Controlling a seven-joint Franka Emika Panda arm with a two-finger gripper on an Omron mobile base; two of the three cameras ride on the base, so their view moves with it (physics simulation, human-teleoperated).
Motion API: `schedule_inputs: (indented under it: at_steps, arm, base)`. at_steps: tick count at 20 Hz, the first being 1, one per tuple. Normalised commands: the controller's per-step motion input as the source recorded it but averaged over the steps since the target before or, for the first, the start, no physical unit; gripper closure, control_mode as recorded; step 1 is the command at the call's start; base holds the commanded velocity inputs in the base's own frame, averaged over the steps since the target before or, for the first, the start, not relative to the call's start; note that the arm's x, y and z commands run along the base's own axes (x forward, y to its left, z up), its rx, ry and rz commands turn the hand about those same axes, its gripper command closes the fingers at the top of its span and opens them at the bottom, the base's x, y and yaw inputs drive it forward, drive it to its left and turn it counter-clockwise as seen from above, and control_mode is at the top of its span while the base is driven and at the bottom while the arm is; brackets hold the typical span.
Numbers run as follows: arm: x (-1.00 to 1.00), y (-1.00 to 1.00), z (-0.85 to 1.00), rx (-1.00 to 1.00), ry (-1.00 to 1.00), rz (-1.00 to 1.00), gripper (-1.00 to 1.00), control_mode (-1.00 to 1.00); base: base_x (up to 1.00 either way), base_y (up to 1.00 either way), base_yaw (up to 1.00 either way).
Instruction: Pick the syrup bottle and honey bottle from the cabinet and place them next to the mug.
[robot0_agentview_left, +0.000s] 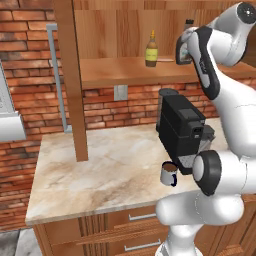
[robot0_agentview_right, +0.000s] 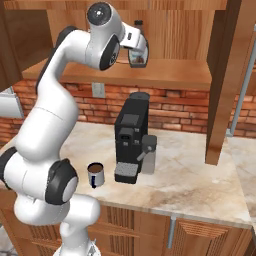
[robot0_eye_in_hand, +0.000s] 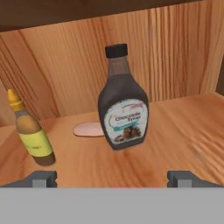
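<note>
Gripper: jaws spread wide, empty, facing the syrup bottle.
Risk: honey bottle at nine o'clock of it could be clipped and toppled.
Cause: off-centre approach.

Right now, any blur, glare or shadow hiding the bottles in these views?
Hand view: syrup bottle and honey bottle sharp, evenly lit, faint soft shadows on the shelf, no glare. Left base view: honey bottle small, label unreadable. Right base view: the syrup bottle mostly behind the hand, coarse.
</note>
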Motion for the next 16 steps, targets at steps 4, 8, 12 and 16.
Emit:
schedule_inputs:
  at_steps: [4,8,12,16]
  arm:
    - [0.21,0.00,0.00,-0.01,0.00,0.00,-1.00,-1.00]
    - [0.20,0.00,-0.01,-0.03,0.00,-0.03,-1.00,-1.00]
    - [0.37,0.00,-0.11,-0.05,0.00,-0.08,-1.00,-1.00]
    - [0.25,0.00,-0.01,-0.06,0.00,-0.11,-1.00,-1.00]
  base:
    - [0.00,0.00,0.00]
    - [0.00,0.00,0.00]
    - [0.00,0.00,0.00]
    - [0.00,0.00,0.00]
